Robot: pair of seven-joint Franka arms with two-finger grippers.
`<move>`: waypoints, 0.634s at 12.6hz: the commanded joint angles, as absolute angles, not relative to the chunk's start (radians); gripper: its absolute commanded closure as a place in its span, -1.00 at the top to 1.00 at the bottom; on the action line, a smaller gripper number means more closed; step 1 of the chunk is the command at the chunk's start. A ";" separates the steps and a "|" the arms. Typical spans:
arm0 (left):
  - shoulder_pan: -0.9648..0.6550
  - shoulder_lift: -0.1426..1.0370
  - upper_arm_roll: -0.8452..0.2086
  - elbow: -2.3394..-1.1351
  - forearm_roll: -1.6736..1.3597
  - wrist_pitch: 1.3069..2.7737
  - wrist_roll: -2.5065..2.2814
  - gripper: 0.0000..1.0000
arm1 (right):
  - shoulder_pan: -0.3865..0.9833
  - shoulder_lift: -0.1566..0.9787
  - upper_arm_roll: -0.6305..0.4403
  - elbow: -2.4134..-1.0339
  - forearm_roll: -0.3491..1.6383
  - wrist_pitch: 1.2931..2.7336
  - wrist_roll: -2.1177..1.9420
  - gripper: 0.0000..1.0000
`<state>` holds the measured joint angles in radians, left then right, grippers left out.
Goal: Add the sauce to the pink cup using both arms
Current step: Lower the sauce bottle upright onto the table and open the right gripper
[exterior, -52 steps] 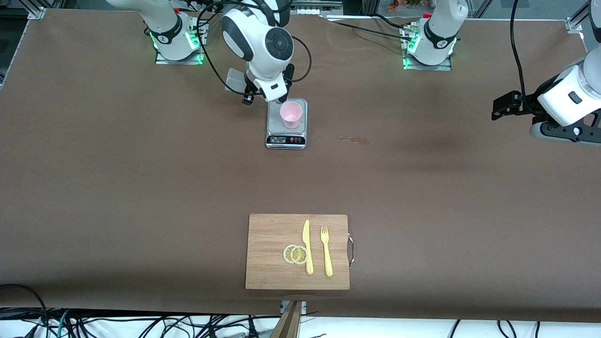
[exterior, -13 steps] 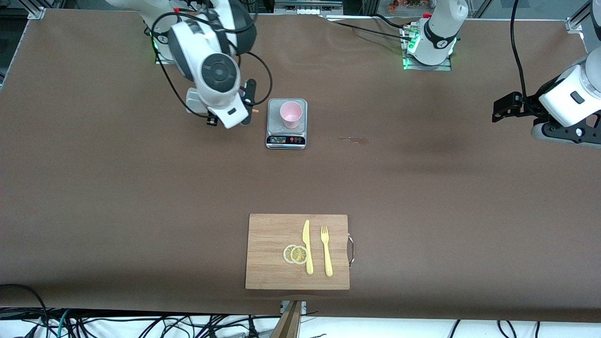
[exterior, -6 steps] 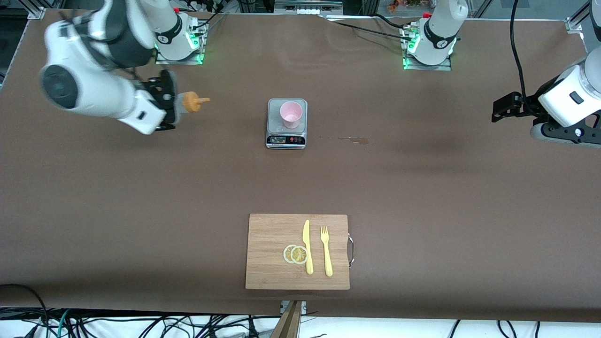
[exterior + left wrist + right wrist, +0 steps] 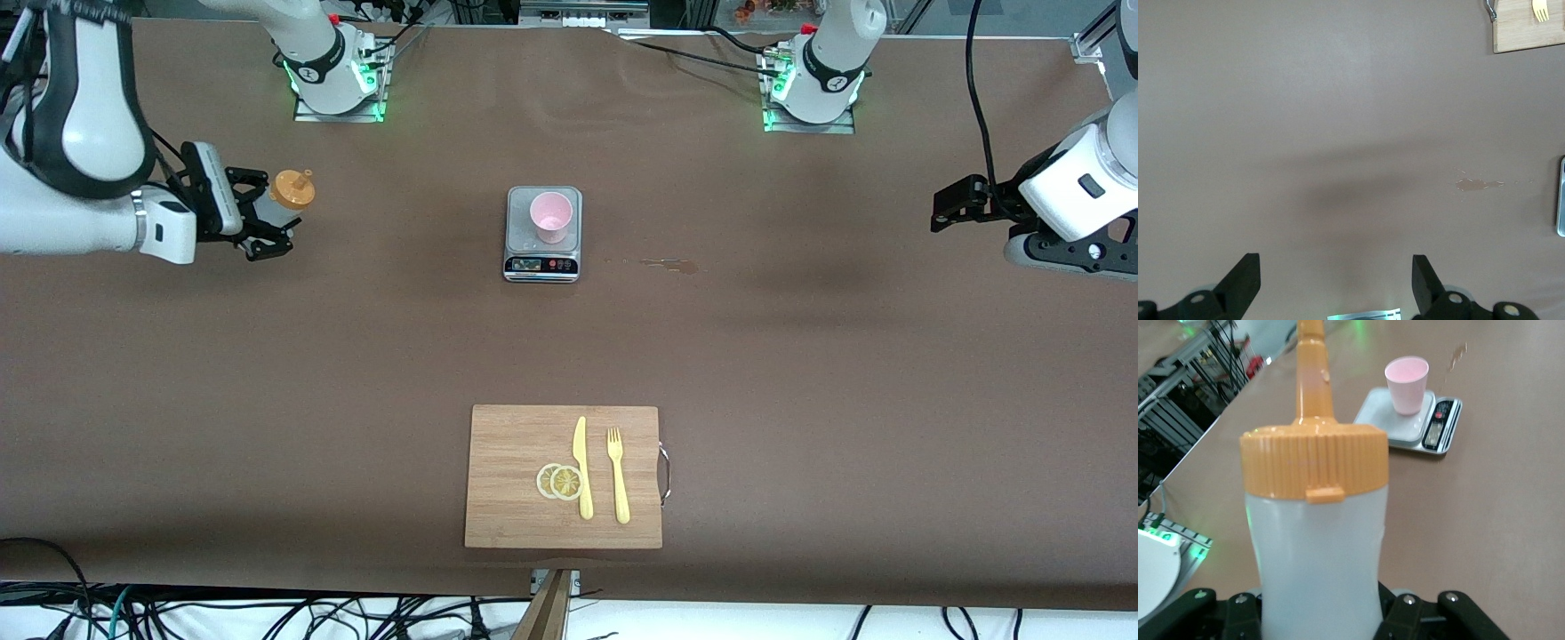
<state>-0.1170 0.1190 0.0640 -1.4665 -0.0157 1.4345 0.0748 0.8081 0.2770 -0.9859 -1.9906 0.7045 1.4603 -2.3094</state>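
The pink cup [image 4: 551,216] stands upright on a small silver kitchen scale [image 4: 542,258], toward the robot bases. In the right wrist view the pink cup [image 4: 1407,383] shows well off from the bottle. My right gripper [image 4: 260,216] hangs over the table at the right arm's end, shut on the sauce bottle [image 4: 290,189]. The sauce bottle [image 4: 1317,540] is upright, orange nozzle up, in my right gripper [image 4: 1318,617]. My left gripper [image 4: 944,206] waits open over the left arm's end. Nothing lies between the fingers of my left gripper [image 4: 1335,280].
A wooden cutting board [image 4: 507,480] near the front edge carries two lemon slices [image 4: 559,482], a yellow knife [image 4: 582,467] and a yellow fork [image 4: 618,476]. A small sauce stain [image 4: 669,263] marks the brown table beside the scale.
My right arm has swung away from the cup toward its own end of the table, carrying the sauce bottle. The bottle turned from lying sideways to upright. The left arm has not moved.
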 commanded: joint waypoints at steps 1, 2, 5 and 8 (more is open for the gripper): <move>-0.121 0.133 0.067 -1.433 -0.008 1.411 0.095 1.00 | 0.703 0.495 -0.971 -1.962 0.863 1.355 -2.549 -0.93; -0.121 0.133 0.067 -1.433 -0.008 1.411 0.095 1.00 | 0.669 0.565 -0.956 -1.959 0.915 1.333 -2.633 -0.93; -0.121 0.133 0.067 -1.433 -0.008 1.411 0.095 1.00 | 0.496 0.727 -0.797 -1.924 1.057 1.249 -2.790 -0.93; -0.121 0.133 0.067 -1.433 -0.008 1.411 0.095 1.00 | 0.324 0.771 -0.585 -1.907 1.106 1.256 -2.832 -0.91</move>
